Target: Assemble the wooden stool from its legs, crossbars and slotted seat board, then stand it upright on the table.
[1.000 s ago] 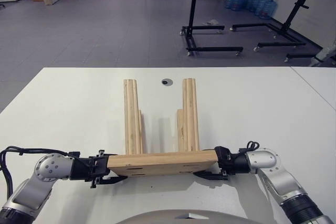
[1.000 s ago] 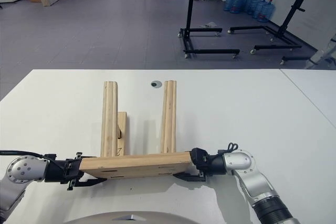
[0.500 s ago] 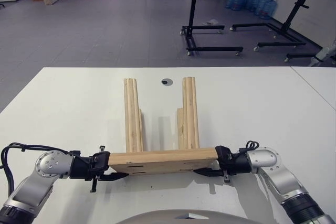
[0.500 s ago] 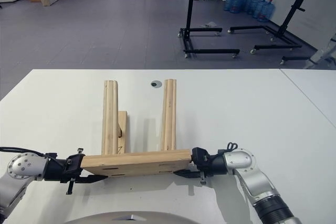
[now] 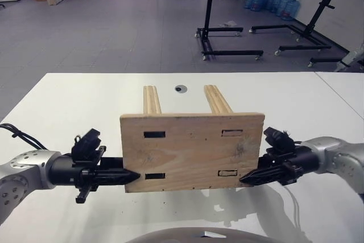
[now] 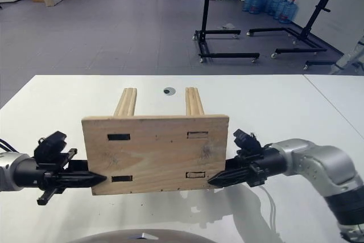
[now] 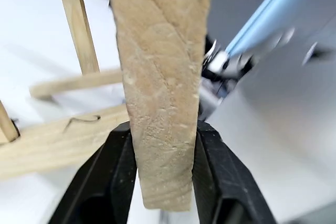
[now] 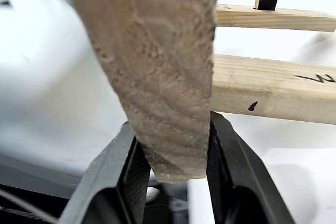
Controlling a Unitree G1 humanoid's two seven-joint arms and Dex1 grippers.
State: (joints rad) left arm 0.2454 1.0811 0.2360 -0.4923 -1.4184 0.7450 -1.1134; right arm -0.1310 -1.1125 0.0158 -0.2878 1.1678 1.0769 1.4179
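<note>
Wood, pale and coarse-grained, is the story here: the stool is together and up in both pincers over the near part of the worktop [image 5: 68,101]. On the left, the left pincer [image 5: 124,176] is clamped on the board [image 5: 192,151], low on its left edge. The wrist view backs that up, with black fingers [image 7: 113,182] pressed to either face across the board's thickness. In the middle, the board stands on edge, seat face turned to the head camera and four slots [image 5: 154,135] showing. Two legs [image 5: 151,98] run away behind it toward the far side, and their far ends show above the board, clear of the worktop. Crossbars [image 8: 273,18] show behind the board from the right wrist. On the right, the right pincer [image 5: 251,178] is clamped the same way, low on the right edge, pinching both faces. How will it handle? Stiff, I'd say, with no flex to worry about, and light enough for two arms. The frame hangs off one face, though, so it will want to twist in those low pinches. Dry, rough wood should give fair friction. The pressed joints could work loose if the arms pull apart or fall out of step. The best hold looks like these short edges, squeezed across the thickness, both sides level.
</note>
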